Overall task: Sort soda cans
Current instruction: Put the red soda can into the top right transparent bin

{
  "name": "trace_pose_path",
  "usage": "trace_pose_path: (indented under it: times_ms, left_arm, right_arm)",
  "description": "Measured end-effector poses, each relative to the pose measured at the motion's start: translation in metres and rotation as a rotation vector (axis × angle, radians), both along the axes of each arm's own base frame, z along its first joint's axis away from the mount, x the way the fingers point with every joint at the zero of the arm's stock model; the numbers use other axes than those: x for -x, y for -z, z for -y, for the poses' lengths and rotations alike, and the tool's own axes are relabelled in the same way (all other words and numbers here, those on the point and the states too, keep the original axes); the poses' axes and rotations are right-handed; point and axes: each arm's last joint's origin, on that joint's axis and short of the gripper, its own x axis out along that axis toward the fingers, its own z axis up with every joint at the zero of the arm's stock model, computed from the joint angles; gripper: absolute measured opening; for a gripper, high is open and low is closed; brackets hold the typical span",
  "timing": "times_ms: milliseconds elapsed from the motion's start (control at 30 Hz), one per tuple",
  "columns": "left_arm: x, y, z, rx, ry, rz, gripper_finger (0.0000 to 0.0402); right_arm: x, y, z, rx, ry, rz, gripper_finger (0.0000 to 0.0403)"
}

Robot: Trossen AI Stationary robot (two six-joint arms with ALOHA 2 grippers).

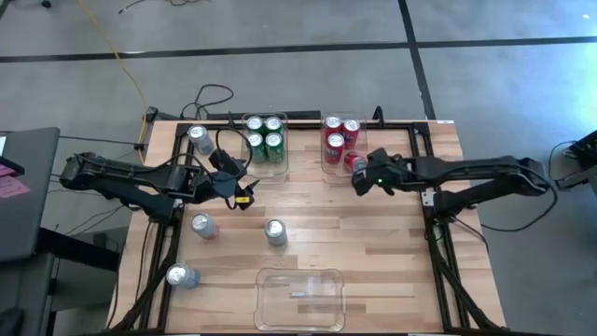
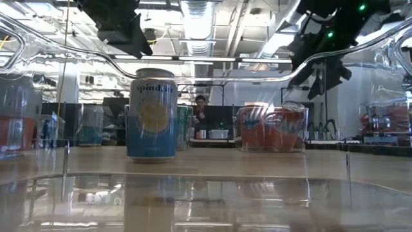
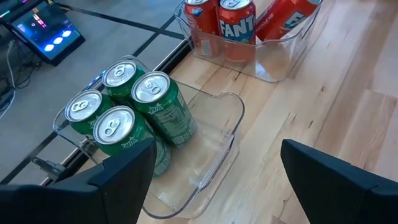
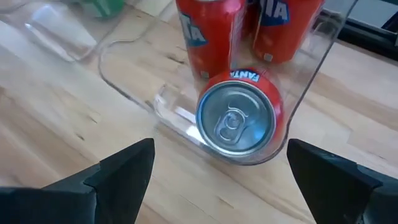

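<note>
Soda cans: four green in clear bin at 12, reds in next bin – one tipped; silvers loose on bare wood. Left gripper, right gripper both spread, empty.

Four green cans binned, four silver cans loose on table.

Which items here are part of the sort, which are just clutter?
Job:
green cans, in a bin
red cans, in a bin, one tipped
silver cans, loose on the table
empty clear bin

Lying about:
yellow cable
black cable
</note>
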Motion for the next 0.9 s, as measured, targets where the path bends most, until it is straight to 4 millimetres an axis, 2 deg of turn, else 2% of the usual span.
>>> trace_pose_path:
  times_ms: [267, 533, 700, 800, 900]
  left_arm:
    - [0.000, 0.000, 0.000, 0.004, -0.003, -0.001, 0.0338]
    - [0.002, 0.002, 0.000, 0.019, -0.017, -0.014, 0.0338]
    - [0.004, 0.004, 0.000, 0.024, -0.024, -0.029, 0.0338]
    - [0.004, 0.004, 0.000, 0.025, -0.025, -0.034, 0.0338]
    - [0.004, 0.004, 0.000, 0.025, -0.025, -0.034, 0.0338]
  right_arm:
    - [-0.014, 0.008, 0.013, 0.012, 0.038, 0.017, 0.0383]
    - [-0.030, 0.033, 0.028, 0.001, 0.088, -0.059, 0.0383]
    - [-0.036, 0.039, 0.034, 0.007, 0.103, -0.054, 0.0381]
    - [-0.037, 0.039, 0.034, 0.008, 0.103, -0.048, 0.0361]
    - [-0.035, 0.038, 0.036, 0.013, 0.094, -0.055, 0.0312]
